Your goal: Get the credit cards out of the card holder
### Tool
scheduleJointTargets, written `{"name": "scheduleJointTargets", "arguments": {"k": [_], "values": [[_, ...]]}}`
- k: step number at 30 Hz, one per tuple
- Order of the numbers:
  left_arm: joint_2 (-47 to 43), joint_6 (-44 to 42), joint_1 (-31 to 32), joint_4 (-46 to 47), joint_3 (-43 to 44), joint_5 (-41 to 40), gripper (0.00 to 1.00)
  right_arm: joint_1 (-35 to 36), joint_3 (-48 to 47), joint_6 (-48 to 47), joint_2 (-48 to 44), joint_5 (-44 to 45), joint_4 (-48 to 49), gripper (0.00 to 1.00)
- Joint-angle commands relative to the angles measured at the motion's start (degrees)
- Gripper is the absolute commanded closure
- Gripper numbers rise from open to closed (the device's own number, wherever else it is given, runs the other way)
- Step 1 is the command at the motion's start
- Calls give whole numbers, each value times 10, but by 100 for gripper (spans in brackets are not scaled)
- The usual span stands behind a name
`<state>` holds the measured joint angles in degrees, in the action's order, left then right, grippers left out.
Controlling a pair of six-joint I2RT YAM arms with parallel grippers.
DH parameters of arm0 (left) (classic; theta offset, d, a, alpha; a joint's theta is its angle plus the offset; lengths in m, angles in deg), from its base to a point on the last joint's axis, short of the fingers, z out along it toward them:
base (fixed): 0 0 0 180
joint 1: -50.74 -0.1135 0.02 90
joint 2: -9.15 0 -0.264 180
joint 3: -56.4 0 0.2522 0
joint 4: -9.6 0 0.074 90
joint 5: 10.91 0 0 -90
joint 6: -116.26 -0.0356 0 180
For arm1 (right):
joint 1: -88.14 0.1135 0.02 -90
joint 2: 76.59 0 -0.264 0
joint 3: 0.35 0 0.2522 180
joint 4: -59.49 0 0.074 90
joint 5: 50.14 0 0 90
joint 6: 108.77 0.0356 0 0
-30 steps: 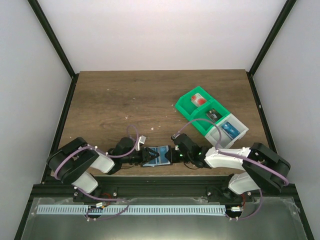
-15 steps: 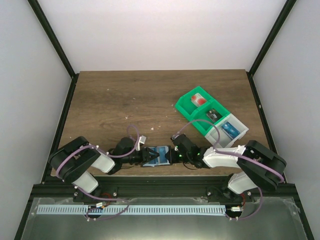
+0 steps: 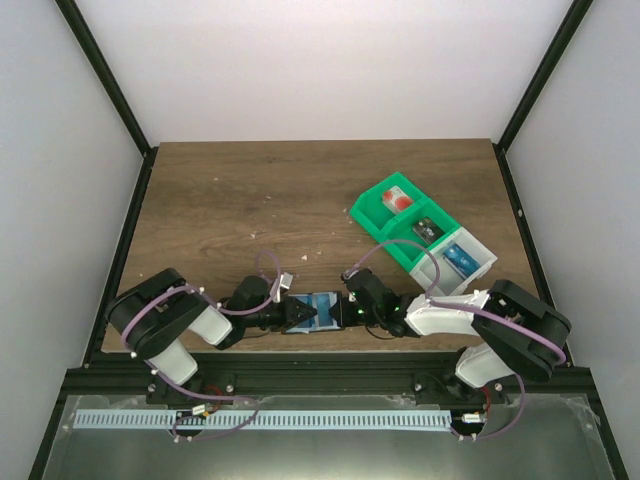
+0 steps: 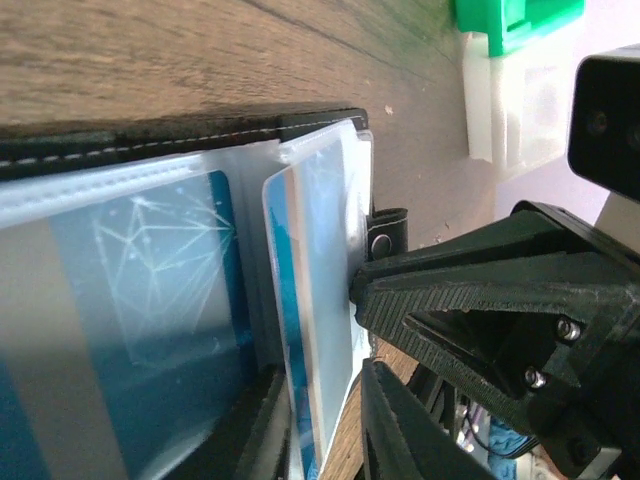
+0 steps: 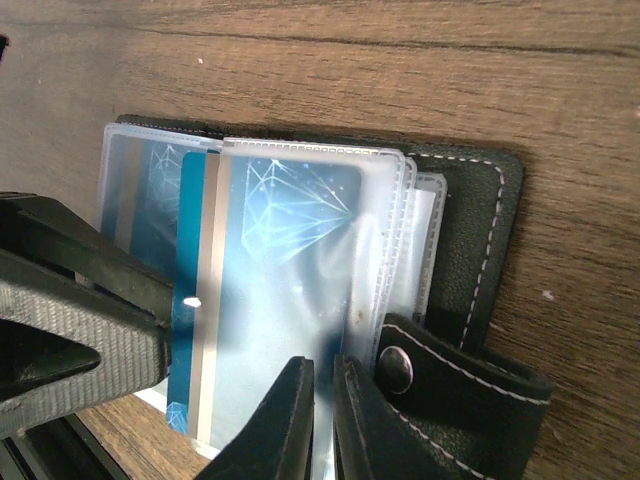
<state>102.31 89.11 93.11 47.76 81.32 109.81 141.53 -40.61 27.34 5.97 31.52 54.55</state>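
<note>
The card holder [image 3: 318, 310] lies open near the table's front edge between my two grippers; its black leather [image 5: 480, 250] and snap tab [image 4: 383, 235] show in the wrist views. Clear sleeves hold blue credit cards [image 5: 290, 230]. One blue card [image 4: 310, 300] with a silver stripe sticks out of its sleeve. My left gripper [image 4: 325, 400] straddles that card's edge, open, with a gap still showing at one finger. My right gripper [image 5: 322, 370] is shut on the edge of a clear sleeve, beside the tab.
At the right of the table stands a green tray [image 3: 362, 215] holding a red-blotched card [image 3: 398, 200] and a dark one [image 3: 428, 230]. Joined to it is a white tray [image 3: 440, 280] with a blue card [image 3: 458, 257]. Small crumbs dot the wood.
The left gripper has stayed almost in place, and its jaws have narrowed round the card's edge. The right gripper has closed on the sleeve. The holder has hardly moved.
</note>
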Motion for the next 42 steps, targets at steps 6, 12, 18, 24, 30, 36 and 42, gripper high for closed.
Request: {"name": "scheduleJointTargets", "arguments": {"k": [6, 12, 18, 24, 30, 36, 42], "values": [[4, 3, 0, 37, -10, 9, 100, 2, 13, 4, 11, 5, -17, 91], [-14, 3, -4, -7, -9, -1, 100, 2, 15, 5, 13, 6, -15, 91], [-54, 10, -17, -27, -29, -3, 100, 2, 16, 6, 12, 10, -18, 91], [-135, -5, -24, -120, -32, -16, 100, 1, 24, 10, 9, 14, -14, 91], [-255, -17, -26, -258, -17, -55, 100, 2, 12, 4, 2, 24, -27, 91], [-389, -33, -29, -388, 12, -106, 100, 2, -16, -40, -52, 67, -61, 88], [-474, -21, -36, -445, 21, -118, 100, 2, -12, -135, -136, 80, -22, 86]]}}
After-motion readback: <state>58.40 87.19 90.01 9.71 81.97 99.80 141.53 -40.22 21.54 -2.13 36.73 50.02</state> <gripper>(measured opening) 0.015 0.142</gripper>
